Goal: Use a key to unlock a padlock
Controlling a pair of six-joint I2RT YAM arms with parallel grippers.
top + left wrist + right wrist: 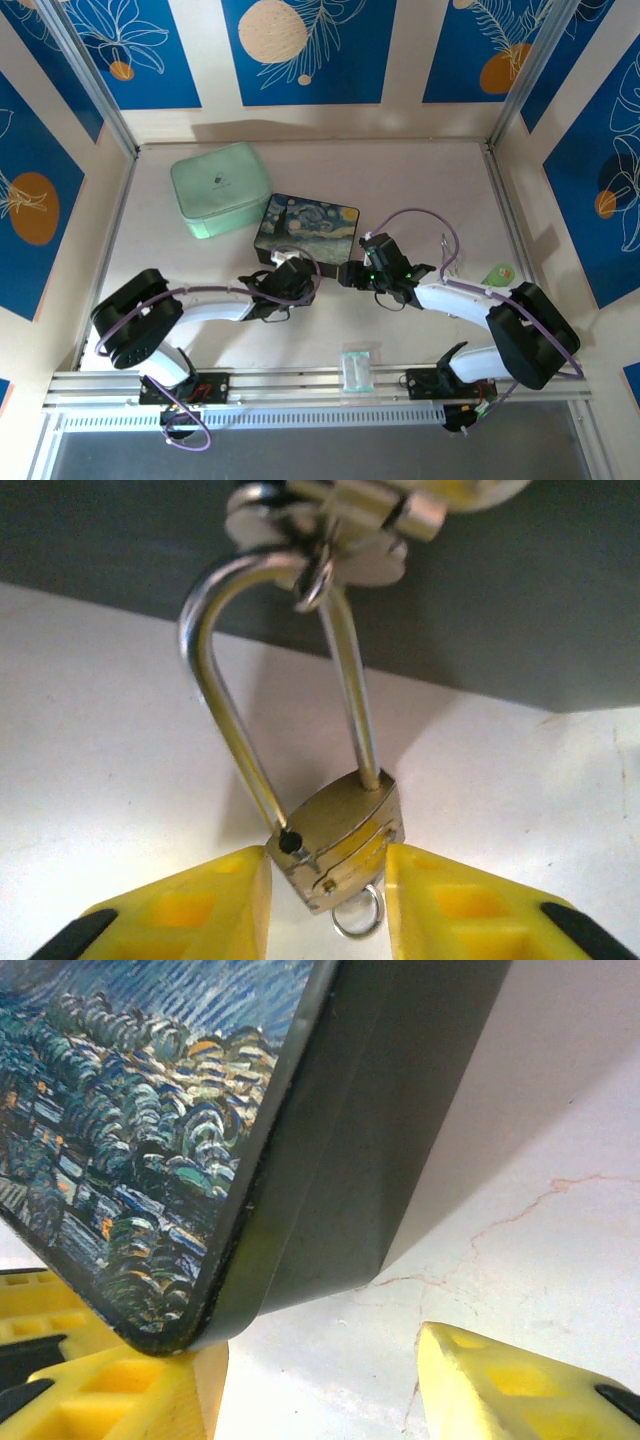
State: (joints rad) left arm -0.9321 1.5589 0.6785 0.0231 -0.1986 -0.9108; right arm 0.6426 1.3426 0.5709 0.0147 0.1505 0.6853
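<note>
Left end effector (pixel 328 885) pinches the padlock (pixel 345 825) body, lower centre; shackle is hooked through the box clasp (pixel 340 540) up top. Right end effector (pixel 320 1380) is spread, at the painted box (pixel 150 1140) corner. Hold the body steady and keep its bottom face unobstructed.

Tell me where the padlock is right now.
Left wrist view: the small brass padlock is held between the left tool's yellow fingers, its silver shackle hooked through the box's metal clasp above.
</note>
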